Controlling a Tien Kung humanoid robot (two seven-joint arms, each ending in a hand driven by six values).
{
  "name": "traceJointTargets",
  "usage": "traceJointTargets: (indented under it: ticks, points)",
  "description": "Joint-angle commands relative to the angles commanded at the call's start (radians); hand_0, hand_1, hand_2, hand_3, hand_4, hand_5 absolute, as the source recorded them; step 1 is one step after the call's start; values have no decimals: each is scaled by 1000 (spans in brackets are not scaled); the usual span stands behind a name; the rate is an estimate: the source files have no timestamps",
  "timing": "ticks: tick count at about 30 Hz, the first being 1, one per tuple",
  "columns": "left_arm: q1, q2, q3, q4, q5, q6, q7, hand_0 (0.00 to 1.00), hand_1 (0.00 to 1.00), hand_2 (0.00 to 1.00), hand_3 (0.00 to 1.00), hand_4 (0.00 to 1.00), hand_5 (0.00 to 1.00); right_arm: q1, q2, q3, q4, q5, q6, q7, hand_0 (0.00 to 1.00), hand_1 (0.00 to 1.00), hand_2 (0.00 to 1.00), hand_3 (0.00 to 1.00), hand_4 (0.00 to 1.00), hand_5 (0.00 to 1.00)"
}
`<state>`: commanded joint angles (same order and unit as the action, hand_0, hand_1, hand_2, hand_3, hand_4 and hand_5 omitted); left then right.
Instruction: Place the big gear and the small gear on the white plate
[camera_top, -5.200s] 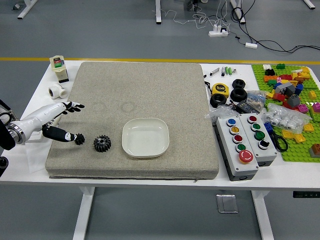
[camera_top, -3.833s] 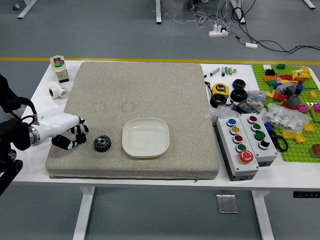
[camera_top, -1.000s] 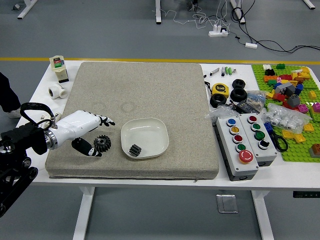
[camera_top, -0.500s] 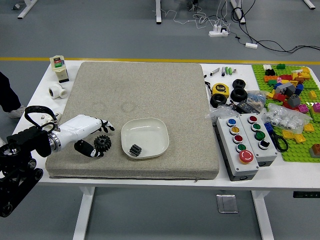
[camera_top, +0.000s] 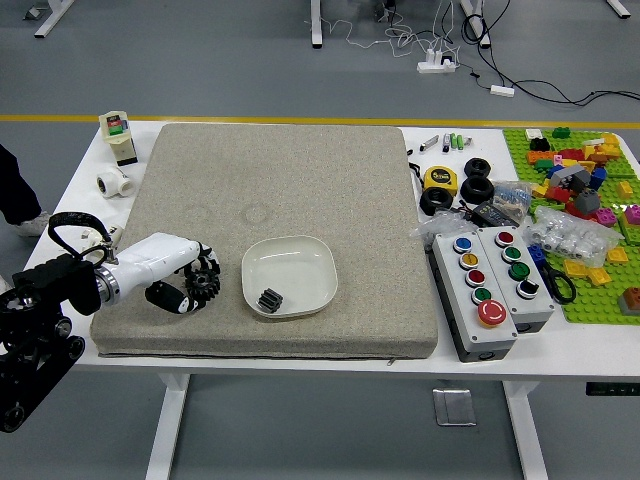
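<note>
1. The white-and-black left robot hand (camera_top: 165, 262) is partly closed, gripping the big black toothed gear (camera_top: 203, 285) between fingers and thumb.
2. Beyond its fingertips, the small dark gear (camera_top: 270, 300) sits in the white rounded-square plate (camera_top: 292, 262).

The left arm (camera_top: 38, 310) reaches inward, its white-backed hand (camera_top: 155, 262) curled, fingers (camera_top: 207, 256) bent toward the thumb.

Bare mat (camera_top: 230, 299) separates big gear (camera_top: 205, 286) from white plate (camera_top: 300, 270), whose near left corner the small gear (camera_top: 270, 300) blocks.

Robotics lab: robot hand (camera_top: 190, 283), button boxes (camera_top: 476, 303).
</note>
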<state>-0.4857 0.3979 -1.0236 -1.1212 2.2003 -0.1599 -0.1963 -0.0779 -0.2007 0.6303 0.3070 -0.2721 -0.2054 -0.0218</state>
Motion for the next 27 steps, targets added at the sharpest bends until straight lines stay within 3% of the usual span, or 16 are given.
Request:
traceJointTargets:
  ticks: [9, 16, 17, 22, 23, 27]
  points:
    - [-32, 3, -23, -68, -37, 4, 15, 323, 430, 476, 538, 65, 2, 1, 0, 2, 0, -1, 0, -1, 761, 799, 828, 758, 929, 790]
    - [-92, -39, 72, -92, -100, 79, 2, 318, 426, 472, 538, 60, 2, 2, -1, 1, 1, -2, 0, -1, 762, 799, 828, 757, 928, 791]
    - [-101, -49, 86, -85, -100, 92, -1, 343, 470, 513, 569, 405, 3, 3, -1, 1, 1, -2, -1, -1, 762, 800, 828, 758, 929, 789]
    - [-135, -92, 147, -26, -114, 150, -11, 343, 470, 513, 569, 405, 3, 6, -3, -2, 2, -1, -1, -1, 762, 800, 828, 758, 929, 789]
    - [-140, -99, 155, -15, -112, 157, -12, 417, 553, 580, 618, 821, 182, 6, -3, -3, 2, -1, -1, -1, 762, 799, 829, 758, 929, 790]
    - [-162, -130, 193, 44, -102, 188, -14, 417, 553, 580, 618, 821, 182, 8, -4, -4, 2, -1, -1, -1, 762, 799, 829, 758, 929, 790]
